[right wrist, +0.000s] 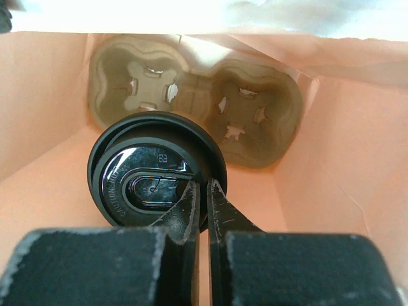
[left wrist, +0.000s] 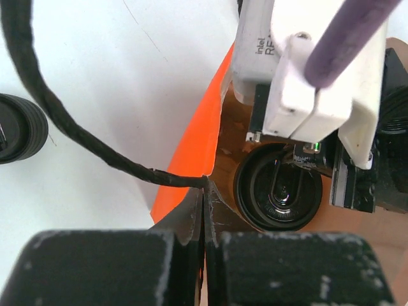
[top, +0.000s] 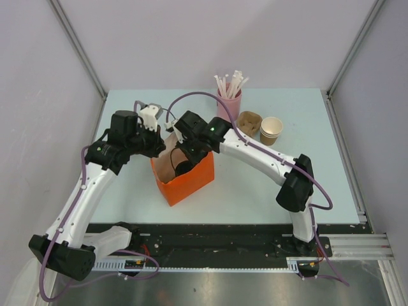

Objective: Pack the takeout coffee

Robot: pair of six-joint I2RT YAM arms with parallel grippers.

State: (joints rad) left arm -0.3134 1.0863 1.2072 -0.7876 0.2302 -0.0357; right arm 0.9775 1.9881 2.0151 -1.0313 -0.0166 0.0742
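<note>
The orange paper bag (top: 189, 183) stands open in the middle of the table. My left gripper (left wrist: 205, 186) is shut on the bag's top edge (left wrist: 199, 137), where the black cord handle (left wrist: 64, 127) is fixed. Inside the bag hangs the takeout coffee (right wrist: 148, 180), seen from above as a round black lid. My right gripper (right wrist: 205, 187) is shut on the lid's right rim. A brown pulp carrier (right wrist: 191, 95) lies on the bag's floor beyond the cup. In the left wrist view the lid (left wrist: 277, 191) shows under the right wrist's camera housing (left wrist: 306, 70).
At the back of the table (top: 268, 191) stand a pink cup of white straws (top: 228, 102), a brown pulp carrier (top: 249, 122) and stacked pale paper cups (top: 271, 131). The bag's walls (right wrist: 344, 172) close round the right gripper.
</note>
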